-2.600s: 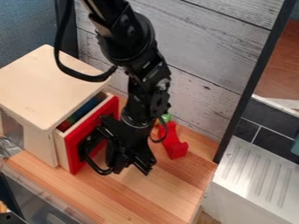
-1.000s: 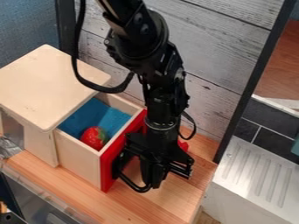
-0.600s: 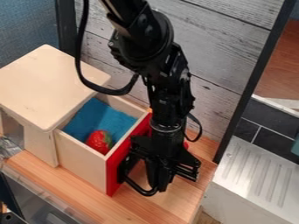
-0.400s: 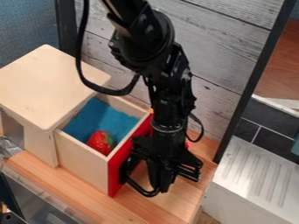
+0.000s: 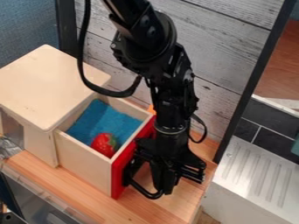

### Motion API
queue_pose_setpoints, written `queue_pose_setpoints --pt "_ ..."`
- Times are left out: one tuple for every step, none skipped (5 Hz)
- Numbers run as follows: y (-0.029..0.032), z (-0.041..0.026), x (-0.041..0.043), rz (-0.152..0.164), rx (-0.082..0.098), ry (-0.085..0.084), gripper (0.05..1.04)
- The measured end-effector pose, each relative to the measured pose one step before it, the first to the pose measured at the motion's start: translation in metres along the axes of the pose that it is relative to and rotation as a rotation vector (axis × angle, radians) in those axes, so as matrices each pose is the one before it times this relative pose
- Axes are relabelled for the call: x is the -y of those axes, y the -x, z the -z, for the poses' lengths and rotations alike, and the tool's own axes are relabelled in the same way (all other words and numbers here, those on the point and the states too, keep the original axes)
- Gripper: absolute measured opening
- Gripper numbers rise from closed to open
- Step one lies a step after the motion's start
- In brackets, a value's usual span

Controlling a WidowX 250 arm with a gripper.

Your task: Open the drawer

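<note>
Strawberry (image 5: 105, 144), one, red with green top, lying against blue cloth (image 5: 111, 120). Worktop (image 5: 65, 179), light wood, striped grain. Wall panel (image 5: 222, 48), pale grey planks, dark seams, upright behind worktop; black edging (image 5: 254, 78) along right side, black post (image 5: 67, 28) at left. Textured surface (image 5: 28, 24), blue, upper left. Silvery crumpled material (image 5: 8, 147), left edge. Ridged board (image 5: 257, 177), white, lower right; dark tiles (image 5: 265, 118) above. Teal item (image 5: 296, 146), partly cut off, right edge. Reddish-brown surface (image 5: 283, 65), upper right.

Red drawer front (image 5: 119, 176); blue cloth (image 5: 102, 120); black arm (image 5: 154, 43); grey-streaked white planks (image 5: 219, 48).
</note>
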State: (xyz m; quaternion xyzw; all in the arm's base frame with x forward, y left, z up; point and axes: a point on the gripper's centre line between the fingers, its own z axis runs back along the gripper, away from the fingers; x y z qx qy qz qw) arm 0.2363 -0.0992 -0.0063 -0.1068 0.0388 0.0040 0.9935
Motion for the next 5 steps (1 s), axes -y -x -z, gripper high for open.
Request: queue_pose_setpoints --pt "-0.00004 0.00026 0.00281 0.0102 0.0022 0.0107 0.175" --pt "0.00067 -0.01022 0.0076 0.016 0.0358 -0.0177 0.404" --pt "0.00514 -0.0253 0.00593 0.0364 0.0471 0.0147 0.716" --pt "0.00548 -0.02776 0.008 0.0515 0.0272 0.0254 0.977" --pt "0.00793 -0.03766 0.00174 0.0938 0.0325 0.0197 1.004"
